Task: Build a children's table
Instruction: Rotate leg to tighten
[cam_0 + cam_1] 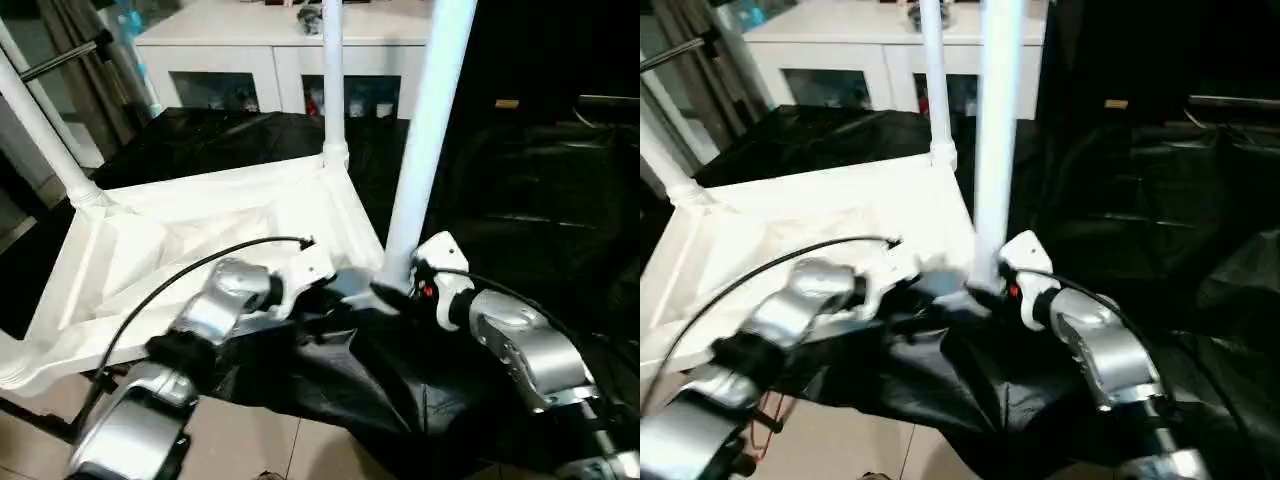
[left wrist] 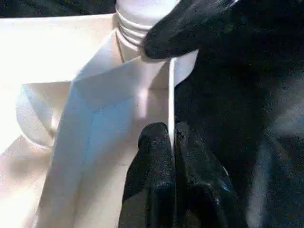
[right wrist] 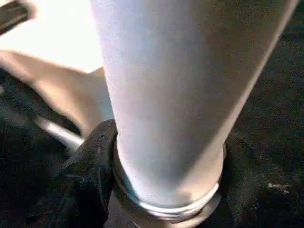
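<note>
Tabletop (image 1: 190, 225): white plastic, lies upside down on black-draped work table (image 1: 520, 200), ribbed underside facing up. Its near left part overhangs the work table's edge, w/ floor (image 1: 300, 450) showing below.

Legs: four white tube legs stand up from corner sockets, the near-left one only partly in view.
- Far-left corner: leg (image 1: 40, 125) leans outward to the left.
- Far-right corner: leg (image 1: 333, 70) stands approx. upright.
- Near-right corner: leg (image 1: 432, 120), the closest one, tilts slightly; base sits at the socket, threaded collar visible in both wrist views.

Left gripper (image 2: 172, 142): fingers pressed together on the thin rim wall of the tabletop along the near edge, just beside the near-right corner socket. In the left wrist view the rim passes between the two black fingers (image 2: 152, 161); pinch is on the rim, not on the leg.

Right gripper (image 1: 392, 292): sits at the base of the near-right leg. Right wrist view shows one black finger (image 3: 90, 175) curved against the leg's collar, touching it. Opp. finger shows dark on the right side of the collar, so fingers appear spread around the leg base; a full clamp cannot be confirmed.

Background: white cabinet (image 1: 270, 50) w/ glass-front compartments stands beyond the work table's far edge. A black cable (image 1: 200, 262) arcs over the left forearm above the tabletop.
</note>
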Controlling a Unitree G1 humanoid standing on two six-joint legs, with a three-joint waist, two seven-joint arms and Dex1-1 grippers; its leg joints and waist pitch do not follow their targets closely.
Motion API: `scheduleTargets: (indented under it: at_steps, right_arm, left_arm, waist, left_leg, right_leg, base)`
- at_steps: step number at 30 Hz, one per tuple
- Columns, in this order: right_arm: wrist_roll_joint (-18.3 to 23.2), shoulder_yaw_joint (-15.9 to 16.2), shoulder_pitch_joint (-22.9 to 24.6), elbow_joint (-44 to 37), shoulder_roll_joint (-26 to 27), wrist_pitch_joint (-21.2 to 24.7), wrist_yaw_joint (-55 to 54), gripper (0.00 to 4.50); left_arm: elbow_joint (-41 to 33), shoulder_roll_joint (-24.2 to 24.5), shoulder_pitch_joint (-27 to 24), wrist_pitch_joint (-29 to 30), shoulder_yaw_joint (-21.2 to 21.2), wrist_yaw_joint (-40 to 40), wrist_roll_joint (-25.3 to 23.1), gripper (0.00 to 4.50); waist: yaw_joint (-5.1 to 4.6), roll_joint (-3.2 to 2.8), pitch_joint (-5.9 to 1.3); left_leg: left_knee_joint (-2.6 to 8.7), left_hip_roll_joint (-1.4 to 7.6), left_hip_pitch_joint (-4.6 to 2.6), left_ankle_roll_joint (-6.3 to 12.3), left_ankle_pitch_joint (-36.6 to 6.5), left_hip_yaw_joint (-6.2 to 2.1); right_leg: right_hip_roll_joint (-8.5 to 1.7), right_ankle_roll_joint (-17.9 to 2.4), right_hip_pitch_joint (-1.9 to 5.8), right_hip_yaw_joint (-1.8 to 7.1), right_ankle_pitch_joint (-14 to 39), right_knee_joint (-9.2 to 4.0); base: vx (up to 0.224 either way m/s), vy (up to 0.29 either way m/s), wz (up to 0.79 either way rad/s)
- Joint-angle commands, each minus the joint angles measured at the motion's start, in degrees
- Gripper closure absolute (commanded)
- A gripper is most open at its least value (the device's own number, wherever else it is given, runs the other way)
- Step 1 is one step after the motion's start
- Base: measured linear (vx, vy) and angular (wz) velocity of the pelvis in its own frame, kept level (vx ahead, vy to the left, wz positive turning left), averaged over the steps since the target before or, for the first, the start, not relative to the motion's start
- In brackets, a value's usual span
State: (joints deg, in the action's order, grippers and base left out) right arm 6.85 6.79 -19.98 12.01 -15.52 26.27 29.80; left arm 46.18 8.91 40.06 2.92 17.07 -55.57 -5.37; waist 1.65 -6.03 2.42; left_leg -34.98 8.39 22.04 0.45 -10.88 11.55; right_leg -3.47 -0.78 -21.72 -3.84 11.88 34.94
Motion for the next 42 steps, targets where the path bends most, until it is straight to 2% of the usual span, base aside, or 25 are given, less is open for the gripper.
scheduleTargets:
  at_steps: [1, 2, 3, 4, 6, 10, 11, 13, 14, 17, 18, 20, 21, 22, 23, 25, 26, 27, 29, 30, 31, 36, 40, 41, 42]
  right_arm:
    - [0.9, 0.1, 0.1, 3.5, 3.9, 2.2, -4.0, 1.76]
    - [0.8, 0.0, 0.0, 3.8, 4.3, 2.2, -4.7, 1.76]
    - [0.5, -0.2, -0.4, 4.6, 5.4, 2.1, -6.2, 1.76]
    - [-0.1, -0.9, -1.3, 6.2, 7.0, 2.4, -9.2, 1.76]
    - [-1.0, -1.7, -3.2, 8.8, 9.2, 2.8, -13.2, 1.76]
    - [-1.3, -2.1, -4.3, 9.0, 10.7, 1.2, -14.0, 1.76]
    - [-1.4, -2.3, -4.4, 9.0, 10.9, 0.9, -14.1, 1.2]
    - [0.2, -3.8, -4.2, 7.7, 10.8, 1.0, -12.8, 1.06]
    - [1.2, -4.5, -3.9, 6.5, 10.2, 0.8, -11.4, 1.0]
    - [0.2, -3.6, -3.9, 5.3, 8.3, 0.0, -9.5, 0.78]
    - [0.1, -3.4, -3.7, 4.2, 6.7, -0.4, -8.0, 0.62]
    - [0.6, -3.7, -3.2, 2.5, 4.5, -0.9, -5.6, 0.62]
    - [1.1, -4.1, -2.9, 1.6, 3.6, -0.8, -4.5, 0.58]
    - [1.7, -4.9, -2.5, 0.0, 2.1, -0.5, -3.0, 0.58]
    - [1.8, -5.0, -2.4, -0.3, 1.9, -0.4, -2.8, 0.58]
    - [2.5, -5.8, -1.7, -1.9, 0.4, -0.4, -1.1, 0.58]
    - [2.7, -6.0, -1.2, -2.5, -0.7, -1.4, 0.3, 0.58]
    - [2.8, -5.9, -0.6, -2.8, -1.9, -2.6, 2.1, 0.58]
    - [3.2, -5.8, 0.0, -2.8, -3.7, -4.7, 5.1, 0.58]
    - [3.4, -5.7, 0.1, -2.8, -4.1, -4.7, 5.8, 0.58]
    - [3.7, -5.8, 0.1, -2.8, -4.4, -4.4, 6.3, 0.58]
    - [4.8, -5.8, -0.8, -2.6, -4.7, -3.7, 7.8, 0.58]
    - [4.9, -5.5, -1.2, -1.9, -4.9, -4.7, 8.8, 0.58]
    - [4.7, -5.4, -1.4, -1.5, -4.9, -5.0, 9.0, 0.58]
    - [4.6, -5.3, -1.6, -1.3, -5.0, -5.1, 9.2, 0.58]
  left_arm:
    - [2.5, -3.2, 1.7, 0.7, -3.0, 7.6, 1.7, 4.5]
    - [2.8, -3.6, 1.9, 0.9, -3.2, 8.2, 1.7, 4.5]
    - [3.6, -4.5, 2.6, 1.2, -3.7, 9.9, 1.9, 4.5]
    - [4.6, -5.7, 3.4, 1.3, -4.0, 12.0, 1.7, 4.5]
    - [6.1, -7.8, 4.5, 1.5, -4.2, 14.6, 1.7, 4.5]
    - [6.9, -10.0, 4.9, 1.1, -4.6, 14.5, 2.4, 4.5]
    - [7.2, -10.2, 4.9, 0.8, -4.6, 14.3, 2.4, 4.5]
    - [6.9, -9.9, 4.3, 0.2, -4.2, 12.4, 2.4, 4.5]
    - [6.6, -9.3, 3.8, -0.3, -3.9, 11.1, 2.2, 4.5]
    - [6.2, -8.2, 3.3, -1.6, -3.6, 9.8, 1.9, 4.5]
    - [5.6, -7.5, 3.0, -2.1, -3.5, 8.6, 1.8, 4.5]
    - [4.9, -6.4, 2.5, -2.5, -3.5, 7.1, 1.5, 4.5]
    - [4.5, -5.9, 2.3, -2.6, -3.5, 6.6, 1.5, 3.93]
    - [4.1, -5.1, 2.1, -2.8, -3.5, 5.8, 1.4, 3.93]
    - [4.1, -5.0, 2.1, -2.8, -3.5, 5.7, 1.4, 3.93]
    - [3.7, -4.1, 1.9, -3.8, -3.7, 4.9, 1.6, 3.58]
    - [3.9, -3.7, 2.0, -4.0, -3.8, 4.3, 1.6, 3.58]
    - [4.6, -3.2, 2.2, -4.1, -3.6, 4.3, 1.3, 3.58]
    - [6.1, -2.4, 2.6, -4.4, -3.0, 4.0, 0.3, 3.58]
    - [6.5, -2.1, 2.7, -4.7, -2.7, 4.1, -0.2, 3.58]
    - [7.0, -1.9, 2.8, -4.4, -2.7, 4.1, -0.3, 3.58]
    - [8.6, -1.0, 3.1, -2.7, -2.4, 2.4, -0.3, 3.58]
    - [10.1, -1.1, 3.7, -2.6, -3.4, 2.9, 0.4, 3.95]
    - [10.6, -1.2, 3.8, -2.7, -3.5, 2.8, 0.5, 3.97]
    - [10.9, -1.2, 4.0, -2.8, -3.5, 2.7, 0.5, 4.03]
  waist:
    - [-0.52, 1.8, -2.99]
    - [-0.6, 1.68, -2.97]
    - [-0.52, 1.83, -3.05]
    - [-0.66, 1.47, -3.1]
    - [-0.83, 1.48, -3.22]
    - [-0.69, 1.52, -3.3]
    - [-0.65, 1.47, -3.32]
    - [-0.55, 1.5, -3.3]
    - [-0.52, 1.58, -3.29]
    - [-0.45, 1.54, -3.34]
    - [-0.43, 1.55, -3.42]
    - [-0.24, 1.56, -3.51]
    - [-0.11, 1.65, -3.54]
    - [0.05, 1.9, -3.48]
    - [0.18, 1.82, -3.49]
    - [0.13, 1.71, -3.57]
    - [0.08, 1.49, -3.58]
    - [-0.04, 1.68, -3.56]
    - [0.03, 1.46, -3.56]
    - [-0.04, 1.63, -3.52]
    - [-0.05, 1.42, -3.51]
    - [-0.31, 1.48, -3.24]
    - [-0.34, 1.58, -3.39]
    - [-0.31, 1.75, -3.4]
    - [-0.27, 1.65, -3.35]
  left_leg:
    - [4.34, 4.9, -1.29, 1.72, -13.8, -3.07]
    - [4.37, 4.91, -1.52, 1.34, -14.3, -3.0]
    - [4.44, 4.95, -1.34, 1.44, -14.2, -3.15]
    - [4.42, 4.94, -1.35, 1.48, -13.7, -3.1]
    - [4.41, 4.83, -1.33, 1.41, -13.4, -3.14]
    - [4.15, 4.76, -1.06, 3.13, -11.7, -2.97]
    - [4.12, 4.73, -1.01, 3.38, -11.4, -2.96]
    - [4.15, 4.76, -0.93, 3.98, -10.9, -2.98]
    - [4.17, 4.86, -0.97, 4.2, -11.2, -3.02]
    - [4.27, 4.94, -0.98, 4.26, -11.1, -3.06]
    - [4.21, 4.97, -0.9, 4.39, -10.6, -3.01]
    - [4.11, 5.01, -0.83, 4.93, -9.6, -2.99]
    - [3.97, 4.97, -0.68, 5.55, -8.8, -2.88]
    - [3.92, 4.96, -0.68, 6.01, -8.4, -2.82]
    - [3.89, 4.97, -0.65, 6.16, -8.2, -2.86]
    - [3.93, 5.06, -0.61, 6.43, -7.9, -2.87]
    - [3.99, 5.24, -0.71, 6.35, -7.9, -2.96]
    - [4.06, 5.29, -0.71, 6.37, -8.1, -2.97]
    - [3.9, 5.23, -0.74, 6.32, -8.6, -2.9]
    - [3.9, 5.13, -0.7, 6.5, -8.7, -2.87]
    - [3.89, 5.09, -0.71, 6.54, -8.7, -2.87]
    - [4.07, 5.08, -0.82, 5.5, -10.7, -2.93]
    - [4.01, 5.1, -0.85, 5.66, -9.8, -2.92]
    - [3.95, 5.03, -0.79, 5.81, -9.6, -2.86]
    - [3.96, 5.04, -0.82, 5.85, -9.6, -2.85]
  right_leg:
    - [-5.94, -10.3, 1.59, 3.34, 19.3, -5.75]
    - [-5.92, -10.5, 1.24, 3.39, 19.1, -5.81]
    - [-6.11, -10.5, 1.63, 3.41, 18.5, -5.72]
    - [-6.09, -10.7, 1.45, 3.48, 17.2, -5.65]
    - [-6.11, -11.1, 1.61, 3.42, 16.1, -5.54]
    - [-6.28, -11.2, 1.93, 3.5, 14.0, -5.57]
    - [-6.28, -11.2, 1.99, 3.46, 13.7, -5.55]
    - [-6.23, -11.1, 2.02, 3.38, 13.7, -5.55]
    - [-6.28, -11.0, 1.97, 3.41, 14.3, -5.56]
    - [-6.13, -10.7, 2.01, 3.32, 14.5, -5.54]
    - [-6.15, -10.9, 2.08, 3.33, 13.3, -5.39]
    - [-6.21, -11.3, 2.17, 3.35, 11.2, -5.19]
    - [-6.28, -11.4, 2.29, 3.38, 9.9, -5.1]
    - [-6.35, -11.5, 2.28, 3.36, 9.9, -5.07]
    - [-6.41, -11.4, 2.35, 3.31, 10.2, -5.15]
    - [-6.2, -11.6, 2.29, 3.2, 9.7, -4.99]
    - [-6.07, -11.8, 2.14, 3.2, 8.8, -4.83]
    - [-6.09, -12.1, 2.22, 3.18, 7.9, -4.81]
    - [-6.23, -12.4, 2.28, 3.22, 7.0, -4.81]
    - [-6.09, -12.7, 2.29, 3.18, 6.5, -4.81]
    - [-6.13, -12.8, 2.3, 3.16, 6.6, -4.84]
    - [-6.12, -12.6, 2.27, 3.11, 11.3, -5.35]
    - [-6.06, -13.2, 2.24, 3.1, 9.5, -5.09]
    - [-6.1, -13.3, 2.26, 3.1, 9.2, -5.12]
    - [-6.15, -13.4, 2.22, 3.09, 9.5, -5.17]
  base:
    - [0.0, 0.0, 0.0]
    - [0.0, 0.0, 0.0]
    - [0.0, 0.0, 0.0]
    - [0.0, 0.0, 0.0]
    - [0.0, 0.0, 0.0]
    - [0.0, 0.0, 0.0]
    - [0.0, 0.0, 0.0]
    - [0.0, 0.0, 0.0]
    - [0.0, 0.0, 0.0]
    - [0.0, 0.0, 0.0]
    - [0.0, 0.0, 0.0]
    - [0.0, 0.0, 0.0]
    - [0.0, 0.0, 0.0]
    - [0.0, 0.0, 0.0]
    - [0.0, 0.0, 0.0]
    - [0.0, 0.0, 0.0]
    - [0.0, 0.0, 0.0]
    - [0.0, 0.0, 0.0]
    - [0.0, 0.0, 0.0]
    - [0.0, 0.0, 0.0]
    - [0.0, 0.0, 0.0]
    - [0.0, 0.0, 0.0]
    - [0.0, 0.0, 0.0]
    - [0.0, 0.0, 0.0]
    - [0.0, 0.0, 0.0]
